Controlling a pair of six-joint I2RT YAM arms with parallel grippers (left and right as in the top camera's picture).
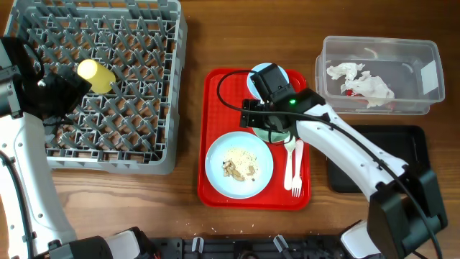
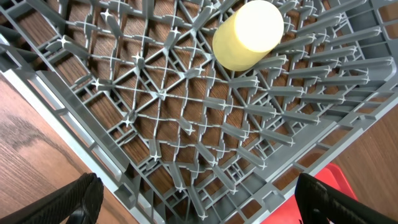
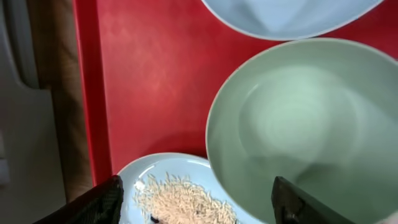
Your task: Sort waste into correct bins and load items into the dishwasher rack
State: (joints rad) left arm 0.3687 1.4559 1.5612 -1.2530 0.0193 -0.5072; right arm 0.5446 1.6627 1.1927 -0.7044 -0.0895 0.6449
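Starting on the left, the big grey dishwasher rack (image 1: 165, 155) has just one thing in it, the little yellow cup (image 1: 95, 76), standing upside down among the pegs. The left gripper (image 2: 199, 193) hangs over the rack with its fingers spread wide and nothing in them.

In the middle sits the red tray (image 1: 215, 86). On it is the blue plate (image 1: 215, 169) with a pile of beige food scraps (image 1: 239, 165) on top. Behind it is the blue bowl (image 1: 293, 73), mostly hidden by the arm. The green bowl (image 3: 292, 124) is beside the plate. The right gripper (image 3: 196, 196) is low over it, fingers apart, above the rim, moving off the bowl it has just let go of. It is not squeezing the bowl. The white spoon (image 1: 288, 162) and fork (image 1: 296, 180) lie side by side at the right edge of the red tray.

On the right, the clear tub (image 1: 431, 50) holds the crumpled napkins (image 1: 359, 79) and the red wrapper (image 1: 350, 92). The black tray (image 1: 410, 144) looks bare where it shows.

So the paper waste looks sorted and the cup is loaded. The scraps, plate, both bowls, fork and spoon are left. The green bowl stays on the tray for now.
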